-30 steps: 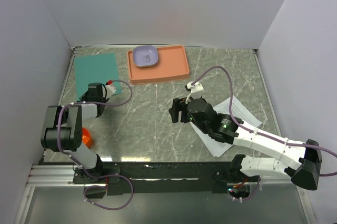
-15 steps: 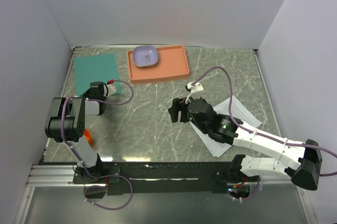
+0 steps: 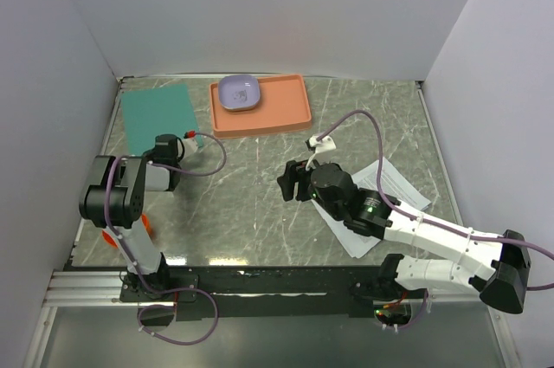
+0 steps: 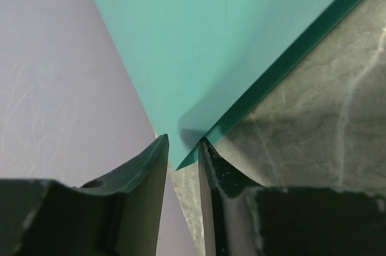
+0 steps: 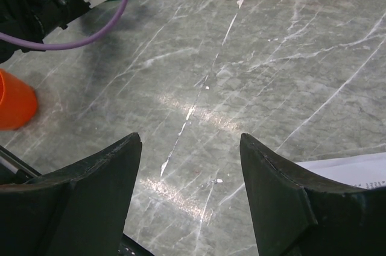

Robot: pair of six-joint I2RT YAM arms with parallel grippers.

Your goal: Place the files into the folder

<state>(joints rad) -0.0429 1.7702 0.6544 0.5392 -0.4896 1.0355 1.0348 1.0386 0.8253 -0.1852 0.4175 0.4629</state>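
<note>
Left arm's fingers (image 4: pixel 208 161) are at the folder (image 3: pixel 156 115) now. Over the last second that wrist has pushed forward across the bench (image 3: pixel 260 212) to the folder's near left corner, and the fingers have drawn in a good deal. In the left wrist view the teal corner tip sits right in the slot between them. One finger looks to be against the edge, but there's a sliver of daylight on the other side. I can't tell if the pinch has actually landed or is just short of it.

The folder lies flat and closed at the back left, beside the orange-pink tray (image 3: pixel 290 112) with the lavender bowl (image 3: pixel 238 93) in it. It may have shifted slightly toward the back wall as the wrist came in.

On the other side, the right arm's fingers (image 5: pixel 129 155) are spread wide over bare bench with nothing between them. They've eased in only a touch and the arm has hardly budged. The files (image 3: pixel 394 179) lie on the bench at the right, mostly under that arm, well apart from the folder.

My read is that the cover-opening step has just started and no sheet has gone in. The corner is thin, so a shallow bite could slip off when I lift. The orange cup (image 5: pixel 15 102) sits close by the left arm's elbow, so I'll watch the swing.
</note>
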